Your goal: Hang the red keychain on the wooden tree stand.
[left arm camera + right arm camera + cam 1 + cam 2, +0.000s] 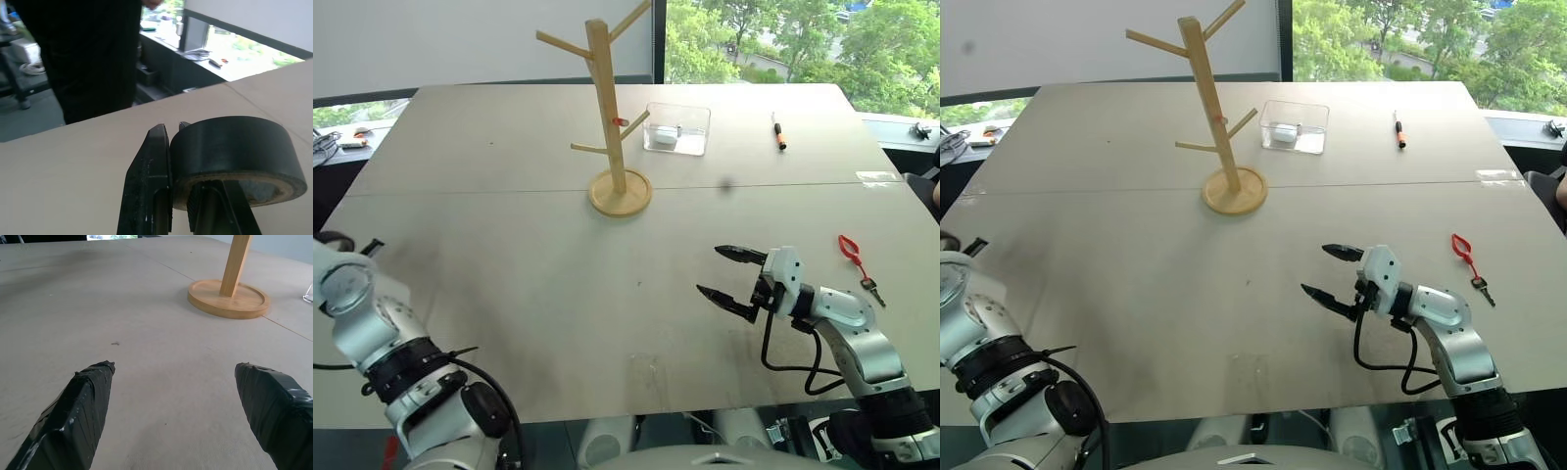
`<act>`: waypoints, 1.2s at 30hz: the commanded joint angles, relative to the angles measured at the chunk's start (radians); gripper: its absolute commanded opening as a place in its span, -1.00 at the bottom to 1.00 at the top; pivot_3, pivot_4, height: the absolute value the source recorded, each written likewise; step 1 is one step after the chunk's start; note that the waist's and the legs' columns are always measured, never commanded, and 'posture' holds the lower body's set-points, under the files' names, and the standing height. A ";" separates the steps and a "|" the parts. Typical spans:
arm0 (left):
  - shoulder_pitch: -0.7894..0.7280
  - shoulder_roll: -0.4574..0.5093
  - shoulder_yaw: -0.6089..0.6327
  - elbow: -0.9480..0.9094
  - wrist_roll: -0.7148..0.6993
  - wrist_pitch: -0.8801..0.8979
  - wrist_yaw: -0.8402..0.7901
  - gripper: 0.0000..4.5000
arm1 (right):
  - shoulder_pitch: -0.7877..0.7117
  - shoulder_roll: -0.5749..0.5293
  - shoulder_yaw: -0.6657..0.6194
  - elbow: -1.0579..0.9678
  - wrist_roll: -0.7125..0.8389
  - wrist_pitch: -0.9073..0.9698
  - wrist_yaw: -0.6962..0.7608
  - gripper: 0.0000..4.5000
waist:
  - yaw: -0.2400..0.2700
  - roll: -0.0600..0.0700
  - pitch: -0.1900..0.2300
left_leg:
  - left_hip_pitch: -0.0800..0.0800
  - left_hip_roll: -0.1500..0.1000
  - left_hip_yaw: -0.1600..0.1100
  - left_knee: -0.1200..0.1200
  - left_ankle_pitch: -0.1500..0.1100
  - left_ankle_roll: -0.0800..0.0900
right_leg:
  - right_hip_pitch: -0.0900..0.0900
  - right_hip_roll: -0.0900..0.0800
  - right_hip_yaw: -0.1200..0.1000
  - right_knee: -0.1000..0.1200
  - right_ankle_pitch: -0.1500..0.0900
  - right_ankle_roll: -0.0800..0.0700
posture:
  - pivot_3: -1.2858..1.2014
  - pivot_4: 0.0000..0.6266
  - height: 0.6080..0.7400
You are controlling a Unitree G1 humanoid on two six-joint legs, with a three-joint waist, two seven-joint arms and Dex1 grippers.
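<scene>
The red keychain lies flat on the table at the right, its small dark key toward the near edge. The wooden tree stand is upright at the table's middle back on its round base. My right gripper hovers open and empty just above the table, pointing left toward the stand; the keychain lies to the right of its wrist. At the far left edge, my left gripper is shut on the wall of a black tape roll, one finger outside the roll and one inside.
A clear plastic box with a white thing inside stands right of the stand. A screwdriver with a black and orange handle lies at the back right. A person in dark clothes stands beyond the table's left edge. A small red mark shows on the pole.
</scene>
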 commanded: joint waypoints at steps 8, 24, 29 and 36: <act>0.008 0.020 -0.019 -0.023 -0.036 -0.060 0.024 0.10 | -0.009 -0.004 -0.018 -0.018 0.013 -0.001 0.000 0.89 | 0.001 -0.002 -0.001 | 0.000 0.000 0.000 0.000 0.000 0.000 | 0.000 -0.002 0.000 0.000 0.000 0.000 | 0.03 -0.52 1.00; -0.002 0.029 -0.052 -0.025 -0.072 -0.051 0.040 0.99 | -0.002 -0.007 -0.021 -0.027 0.014 0.003 -0.002 0.89 | 0.001 -0.002 -0.001 | 0.000 0.000 0.000 0.000 0.000 0.000 | 0.000 -0.002 0.000 0.000 0.000 0.000 | 0.03 -0.52 1.00; -0.016 0.018 -0.033 -0.025 -0.115 -0.033 0.044 0.99 | -0.001 -0.009 -0.022 -0.029 0.013 0.005 -0.004 0.89 | 0.001 -0.002 -0.001 | 0.000 0.000 0.000 0.000 0.000 0.000 | 0.000 -0.001 0.000 0.000 0.000 0.000 | 0.03 -0.52 1.00; -0.073 0.041 -0.032 -0.038 -0.178 0.140 0.099 0.99 | 0.005 -0.007 -0.019 -0.035 0.012 0.005 -0.008 0.89 | 0.000 -0.002 -0.001 | 0.000 0.000 0.000 0.000 0.000 0.000 | 0.000 0.000 0.000 0.000 0.000 0.000 | 0.03 -0.52 1.00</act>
